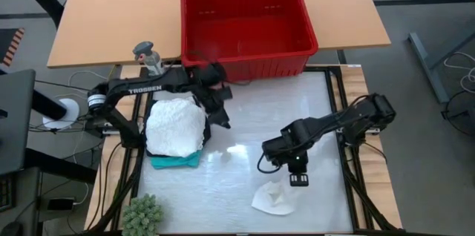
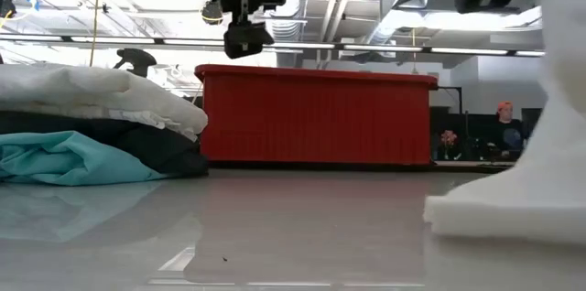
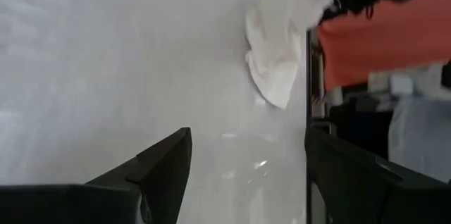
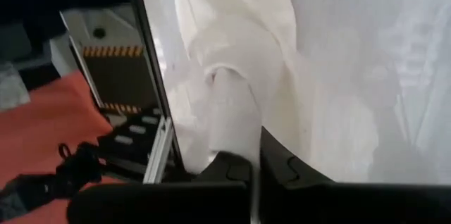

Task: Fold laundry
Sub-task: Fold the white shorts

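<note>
1. Centrally, the white cloth (image 1: 273, 197) is the garment in hand: one edge is pinched in the right gripper (image 1: 297, 180), whose jaws are closed on a bunched fold, as the right wrist view (image 4: 232, 122) shows. The rest trails from the gripper down to the table (image 1: 260, 117), so the piece hangs partly lifted and partly resting, probably so it can be spread or dragged flat for folding.
2. Well apart from that gripper, toward the left arm, lies the stack (image 1: 175, 128): a white garment on top, a black one (image 2: 137, 149) under it and a teal one (image 1: 175, 161) at the bottom. Its layered order suggests pieces already folded and set aside, leaving the middle of the table free.
3. Beside the stack, on its basket side, the left gripper (image 1: 217, 106) hovers above the table with its jaws wide and nothing between them. From its wrist view the white cloth (image 3: 278, 69) lies ahead of its fingers (image 3: 158, 164), a likely stance for taking a second corner.
4. Beyond the left gripper stands the red basket (image 1: 249, 24), no laundry visible in it.
5. Near the table's front corner, on the left arm's side, sits a small green plant (image 1: 142, 214), clear of the work.
</note>
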